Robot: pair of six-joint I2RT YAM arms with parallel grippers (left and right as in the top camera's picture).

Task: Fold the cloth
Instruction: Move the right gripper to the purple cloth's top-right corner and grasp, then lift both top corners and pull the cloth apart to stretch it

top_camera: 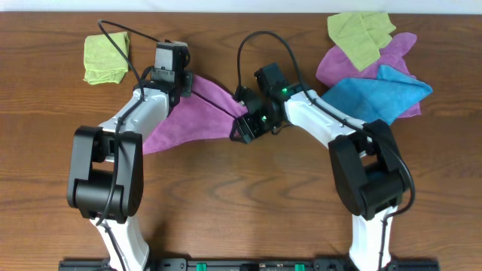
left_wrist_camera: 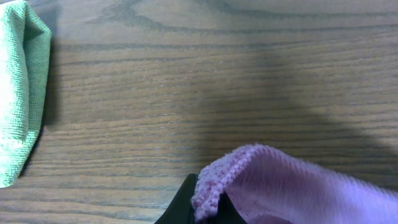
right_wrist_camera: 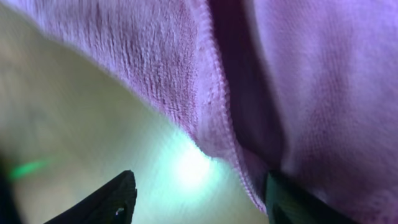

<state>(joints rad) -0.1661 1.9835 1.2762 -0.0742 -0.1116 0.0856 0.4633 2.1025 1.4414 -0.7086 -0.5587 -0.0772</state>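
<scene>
The purple-magenta cloth (top_camera: 188,120) lies bunched on the table between my two arms, drawn into a long wedge. My left gripper (top_camera: 183,81) is shut on the cloth's upper edge; the left wrist view shows the stitched hem (left_wrist_camera: 214,183) pinched between the dark fingers (left_wrist_camera: 208,205). My right gripper (top_camera: 245,126) is at the cloth's right tip. In the right wrist view its fingers (right_wrist_camera: 199,199) are open, with a fold and hem of the cloth (right_wrist_camera: 155,56) just ahead and against the right finger. The white tag is hidden.
A folded green cloth (top_camera: 104,59) lies at the back left, also in the left wrist view (left_wrist_camera: 18,93). At the back right, a second purple cloth (top_camera: 392,56), a bright blue cloth (top_camera: 376,98) and a green cloth (top_camera: 360,34) are piled together.
</scene>
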